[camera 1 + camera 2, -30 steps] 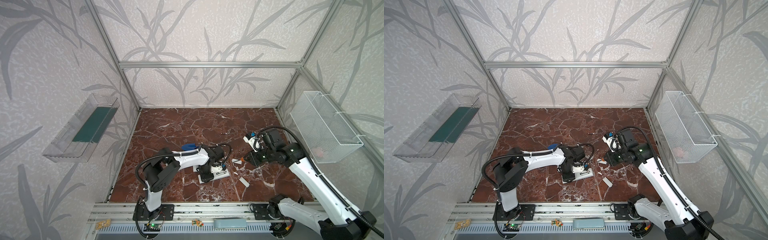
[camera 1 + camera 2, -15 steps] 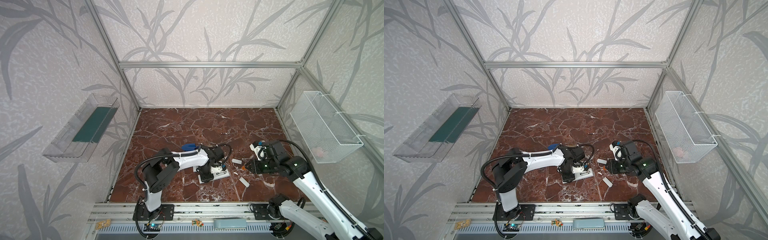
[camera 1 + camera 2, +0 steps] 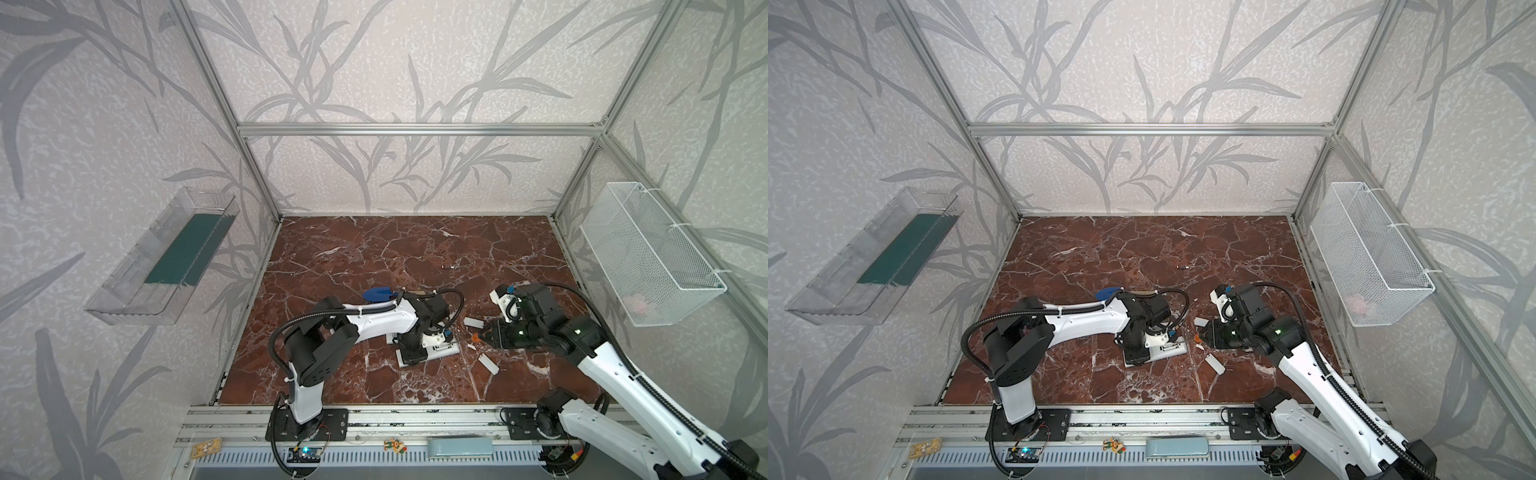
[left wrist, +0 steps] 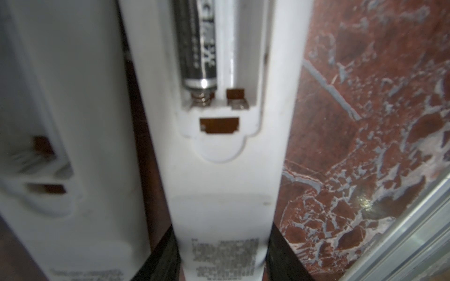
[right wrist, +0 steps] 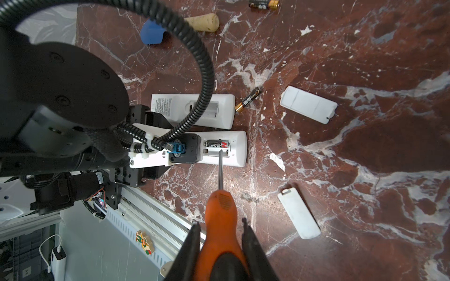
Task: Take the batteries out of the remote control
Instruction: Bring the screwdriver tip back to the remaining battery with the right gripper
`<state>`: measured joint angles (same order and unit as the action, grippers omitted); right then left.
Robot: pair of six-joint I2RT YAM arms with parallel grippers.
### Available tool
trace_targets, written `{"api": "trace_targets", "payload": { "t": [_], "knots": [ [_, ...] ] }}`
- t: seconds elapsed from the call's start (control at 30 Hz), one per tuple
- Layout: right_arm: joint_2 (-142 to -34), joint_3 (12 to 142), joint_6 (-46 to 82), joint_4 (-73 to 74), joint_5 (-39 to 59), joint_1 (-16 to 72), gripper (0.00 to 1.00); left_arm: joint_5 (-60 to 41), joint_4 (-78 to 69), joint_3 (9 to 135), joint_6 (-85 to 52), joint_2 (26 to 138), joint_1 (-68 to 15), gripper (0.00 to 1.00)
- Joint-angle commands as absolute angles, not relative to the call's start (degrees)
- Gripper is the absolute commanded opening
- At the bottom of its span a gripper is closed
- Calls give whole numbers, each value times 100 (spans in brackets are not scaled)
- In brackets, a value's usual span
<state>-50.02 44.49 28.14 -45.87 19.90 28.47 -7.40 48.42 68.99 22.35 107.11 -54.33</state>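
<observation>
The batteries (image 5: 216,144) are only partly out. One cell (image 4: 198,48) still sits in the open bay of the remote control (image 5: 235,148), pressed against its spring contact, and the slot beside it is bare. The remote lies back-up on the worktop (image 3: 374,257). The left fingers (image 4: 160,262) are clenched across its label end, probably to pin it flat so that prying does not make it skid or tip. The right fingers (image 5: 188,250) are clenched on the orange handle of a screwdriver (image 5: 220,219), which comes in from about 3 o'clock of the remote in both top views. Its blade is aimed into the bay with the tip at the end of the remaining cell, a sensible angle for levering that end up against the spring. A second remote (image 5: 219,114) lies alongside at about 11 o'clock, largely under the left arm, and its bay looks empty. One loose cell (image 5: 248,99) rests just off its end, and another (image 3: 449,267) lies well apart toward 12 o'clock. Two white covers (image 3: 473,322) (image 3: 488,364) lie at roughly 2 and 4 o'clock, clear of the blade's path.
</observation>
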Motion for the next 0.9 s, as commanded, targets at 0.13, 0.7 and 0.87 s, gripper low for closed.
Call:
{"api": "trace_targets", "payload": {
  "t": [0.13, 0.7, 0.87],
  "knots": [
    [-5052, 4204, 2998, -4163, 2101, 2886, 0, -481, 4527, 6774, 2312, 10723, -5423, 2],
    [-4992, 3653, 3374, -3959, 1772, 2887, 0, -1224, 4708, 6971, 2197, 10688, -5410, 2],
    [-4607, 3423, 3403, -3833, 1546, 2889, 0, -2072, 4987, 7134, 2257, 10762, -5327, 1]
  ]
}}
